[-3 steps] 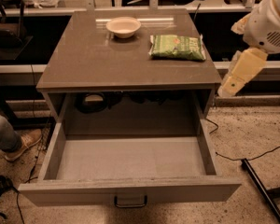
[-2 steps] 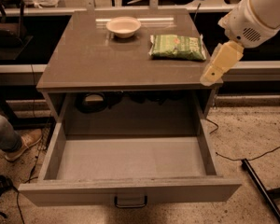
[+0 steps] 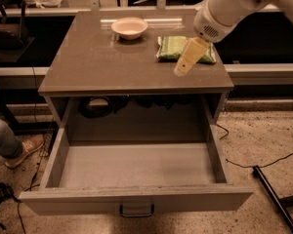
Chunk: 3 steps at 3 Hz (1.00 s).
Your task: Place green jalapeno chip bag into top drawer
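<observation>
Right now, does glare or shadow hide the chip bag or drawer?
Camera view: dim amber light; glare streaks the tabletop by the white bowl, not the green jalapeno chip bag; the gripper, over the bag, partly covers it; top drawer lit in front, shadowed at the rear.

Pincer (image 3: 184,65) hangs over the right side of the surface (image 3: 88,67) and hides the middle-right stretch of the green jalapeno chip bag (image 3: 171,48). Arm (image 3: 229,6) is cut off by the top and right edges. Bag print is too small to read. Dark shapes (image 3: 95,106) sit in shadow behind the top drawer (image 3: 136,199) and cannot be identified. Shoe (image 3: 24,151) and its leg run off the left edge.
</observation>
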### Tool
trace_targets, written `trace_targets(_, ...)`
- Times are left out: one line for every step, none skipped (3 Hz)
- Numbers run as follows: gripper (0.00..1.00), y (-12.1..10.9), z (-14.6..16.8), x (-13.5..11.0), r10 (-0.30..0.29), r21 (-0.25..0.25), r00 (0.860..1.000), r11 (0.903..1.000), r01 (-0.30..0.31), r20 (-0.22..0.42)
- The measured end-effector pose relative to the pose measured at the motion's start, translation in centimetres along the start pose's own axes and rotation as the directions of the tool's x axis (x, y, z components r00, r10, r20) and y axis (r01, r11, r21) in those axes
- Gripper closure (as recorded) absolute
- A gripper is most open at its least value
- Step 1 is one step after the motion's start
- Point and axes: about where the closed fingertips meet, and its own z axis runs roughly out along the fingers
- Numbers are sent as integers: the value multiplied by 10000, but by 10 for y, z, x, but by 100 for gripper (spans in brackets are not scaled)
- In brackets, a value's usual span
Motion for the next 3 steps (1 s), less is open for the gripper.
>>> trace_targets(0,-24,44,-24,279,272,9989,9993,-269,-366)
trace_targets(0,-24,44,-24,278,271,9989,9993,-269,-366)
trace_targets(0,-34,55,-20,557,423,9983,9976,-550,-149)
